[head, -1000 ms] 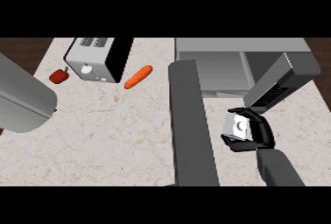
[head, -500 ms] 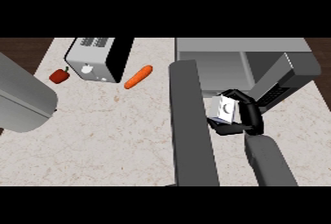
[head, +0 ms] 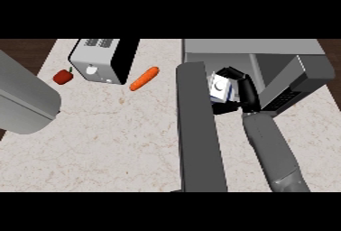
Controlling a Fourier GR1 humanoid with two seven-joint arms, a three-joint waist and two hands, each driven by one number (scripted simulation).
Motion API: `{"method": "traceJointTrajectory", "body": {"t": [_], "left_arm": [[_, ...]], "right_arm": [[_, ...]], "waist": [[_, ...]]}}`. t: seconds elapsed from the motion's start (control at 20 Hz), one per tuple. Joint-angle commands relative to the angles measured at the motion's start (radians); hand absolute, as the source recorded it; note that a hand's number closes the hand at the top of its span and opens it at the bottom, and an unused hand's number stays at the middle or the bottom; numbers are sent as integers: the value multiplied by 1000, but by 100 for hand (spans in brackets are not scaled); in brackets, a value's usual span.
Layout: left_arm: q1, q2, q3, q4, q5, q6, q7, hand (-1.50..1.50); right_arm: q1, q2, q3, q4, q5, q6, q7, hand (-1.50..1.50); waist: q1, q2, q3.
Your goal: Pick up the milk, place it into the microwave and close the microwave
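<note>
Head view: milk [head: 220,86] is clamped by the curled fingers of the right hand [head: 246,94], at the open front of the microwave [head: 311,74] by the counter's [head: 120,135] back edge. Door [head: 198,144] is swung wide.

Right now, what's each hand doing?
Left hand: not in view.
Right hand: closed around the milk.

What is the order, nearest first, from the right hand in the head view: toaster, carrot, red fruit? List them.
1. Carrot, just left of the open microwave door.
2. Toaster, farther left, at the back.
3. Red fruit, leftmost, beside the toaster.
</note>
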Motion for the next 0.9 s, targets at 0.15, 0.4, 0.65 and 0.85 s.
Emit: {"method": "traceJointTrajectory", "body": {"t": [0.15,0.4,0.65,0.85], "left_arm": [[-61,-1,-22,31,-49,6,1,-150],[-45,31,17,74,-15,-49,-32,-150],[-94,1,-41,74,-57,-22,-15,-150],[-64,25,-12,70,-24,-68,-40,-150]], "right_arm": [[-241,-30,-47,291,72,-147,29,150],[-311,-76,-95,415,80,-230,-14,150],[-367,-94,-119,491,85,-295,-15,150],[-375,-125,-126,502,111,-454,-24,150]], "waist": [[30,14,2],[51,21,2],[63,34,3],[98,41,4]]}}
